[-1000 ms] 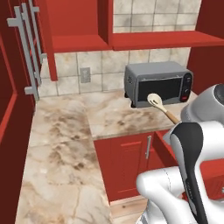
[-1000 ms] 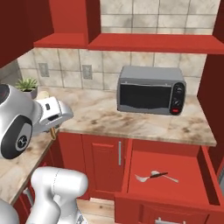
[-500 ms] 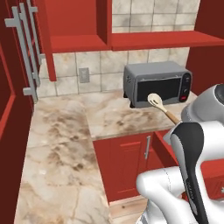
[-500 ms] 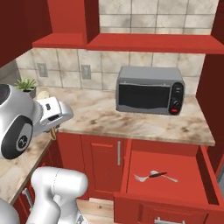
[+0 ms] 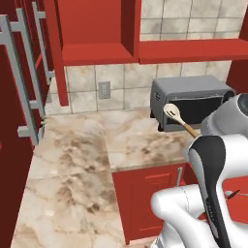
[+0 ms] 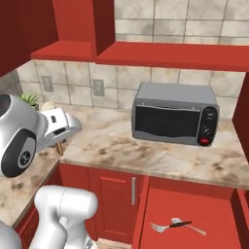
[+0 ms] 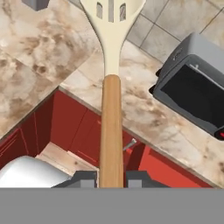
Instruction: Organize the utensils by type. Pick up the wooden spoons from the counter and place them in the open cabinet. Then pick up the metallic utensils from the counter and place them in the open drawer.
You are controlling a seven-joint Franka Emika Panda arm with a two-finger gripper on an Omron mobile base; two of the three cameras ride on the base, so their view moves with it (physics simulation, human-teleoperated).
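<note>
White arm bent high, claw [image 7: 111, 178] raised — fingers clamped on wooden spoon [image 7: 111, 87] handle

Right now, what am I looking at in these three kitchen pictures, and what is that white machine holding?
It is a white robot arm on a driving base in a simulated kitchen. Two cameras ride behind it, left and right. The third sits on its hand, looking along the gripper, whose two fingers are shut on a slotted wooden spoon with an orange-brown handle, held above the counter. A grey microwave stands on that marbled counter. In the open drawer lie a fork and a silver spoon.
</note>
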